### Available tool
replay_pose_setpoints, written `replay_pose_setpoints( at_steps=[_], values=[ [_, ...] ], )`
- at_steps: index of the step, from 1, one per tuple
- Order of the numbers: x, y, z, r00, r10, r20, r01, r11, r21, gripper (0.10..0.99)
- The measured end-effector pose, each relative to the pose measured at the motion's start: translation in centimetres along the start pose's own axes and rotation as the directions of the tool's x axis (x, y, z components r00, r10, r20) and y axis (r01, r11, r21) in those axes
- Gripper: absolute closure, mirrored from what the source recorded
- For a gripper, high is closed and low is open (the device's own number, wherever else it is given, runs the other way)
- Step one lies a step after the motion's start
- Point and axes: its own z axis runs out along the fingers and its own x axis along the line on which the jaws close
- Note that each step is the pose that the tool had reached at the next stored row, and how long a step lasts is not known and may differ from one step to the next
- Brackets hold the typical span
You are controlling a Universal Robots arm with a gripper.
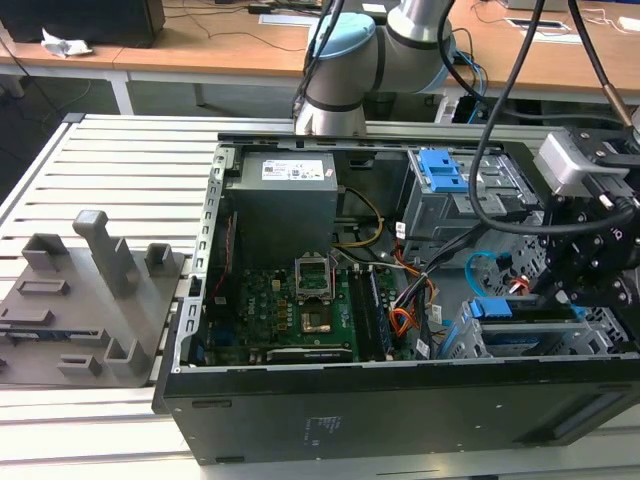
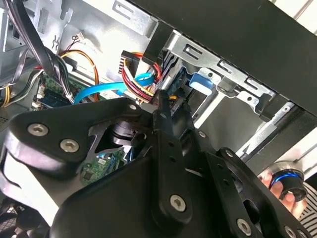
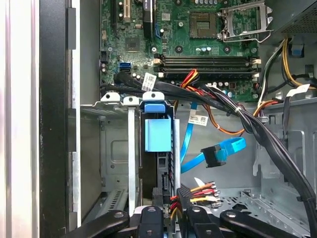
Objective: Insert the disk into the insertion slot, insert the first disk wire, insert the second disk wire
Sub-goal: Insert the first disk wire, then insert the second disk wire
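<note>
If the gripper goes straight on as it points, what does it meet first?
Probably the disk's rear edge in the slot, just beyond the wire bundle the gripper holds; depth is unclear.

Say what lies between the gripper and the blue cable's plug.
The first disk wire fans between gripper and second disk wire, in the first wrist view.

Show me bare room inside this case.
Bare: the empty bay between the case wall and the disk; the grey panel past the second disk wire. Crowded: the black cable bundle across the disk's end, the first disk wire in the hand.
</note>
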Motion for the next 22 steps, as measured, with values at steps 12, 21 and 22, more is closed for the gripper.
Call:
replay_pose_setpoints(
  at_steps=[12,21,22],
  values=[
    [-0.51,1.51,-4.38,1.0000,0.000,-0.0065,0.000,1.0000,0.000,0.980],
    [-0.48,2.93,-4.31,1.0000,0.000,-0.0065,0.000,1.0000,0.000,0.980],
    [-0.48,2.93,-4.31,1.0000,0.000,-0.0065,0.000,1.0000,0.000,0.980]
  ],
)
